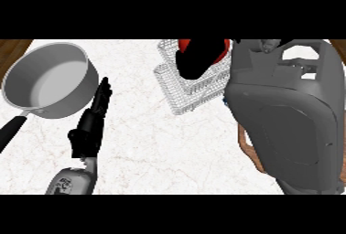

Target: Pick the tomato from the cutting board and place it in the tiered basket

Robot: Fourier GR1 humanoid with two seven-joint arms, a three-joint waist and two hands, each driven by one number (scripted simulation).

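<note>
1. Closest to the camera, the right forearm [290, 114] is seen stretched towards the tiered basket [192, 98], and most of what lies right of the basket is covered by it.
2. The right hand [196, 61] is held over the basket's top tier with its fingers curled round the tomato [184, 44]; only red patches are shown beside the fingers.
3. The tomato is thus found above the basket, in the hand; contact with the wire cannot be made out.
4. The placing step is judged to be in hand: the pick is done, the release not yet made.
5. Next, the hand would need to be lowered into the tier and the fingers opened, so that the tomato is settled inside the rim.
6. No long axis can be given: the tomato is taken to be round, and its stem end is hidden.
7. Below and right of the basket, an edge of the cutting board [249, 148] is glimpsed. Left of the basket, the left hand [91, 121] is rested over the worktop [169, 151], fingers straight, nothing held.
</note>
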